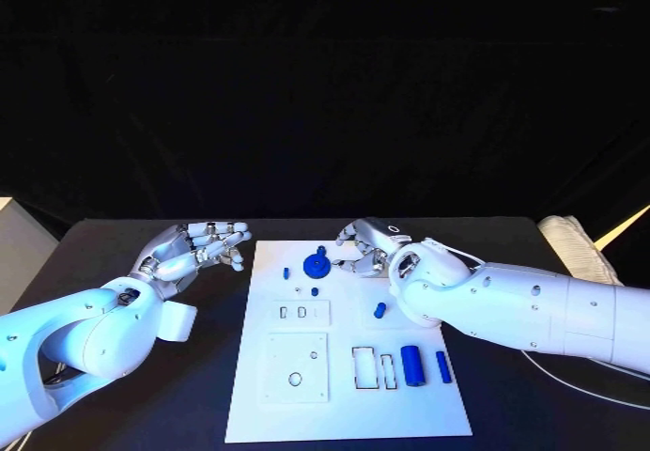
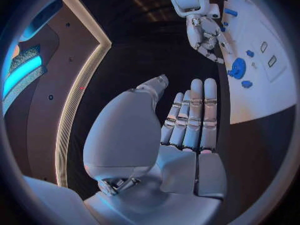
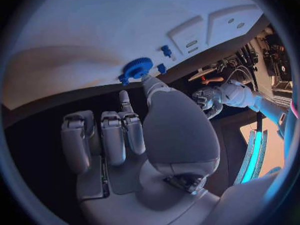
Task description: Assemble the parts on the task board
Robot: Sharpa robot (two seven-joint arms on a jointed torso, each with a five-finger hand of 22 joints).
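White task board [image 1: 271,413] flat in the middle of the black surface [image 1: 135,395]. Blue gear [image 1: 318,267] standing near the board's far edge, with a small blue peg [image 1: 286,273] just beside it on the left-hand side and another small blue piece [image 1: 315,291] just nearer than it. Short blue piece [image 1: 380,308] lying near the board's middle, beside the right arm. Two blue cylinders [image 1: 411,365] lying side by side near the board's right edge, next to the rectangular cut-outs [image 1: 364,366].

Right hand [image 1: 368,246] over the board's far edge, just beside the gear; thumb tip reaching at the gear in the right wrist view, contact not clear, other fingers [image 3: 114,135] loosely curled and holding nothing. Left hand [image 1: 196,249] off the board's left edge above the surface, fingers [image 2: 197,115] partly curled, side by side, nothing held.
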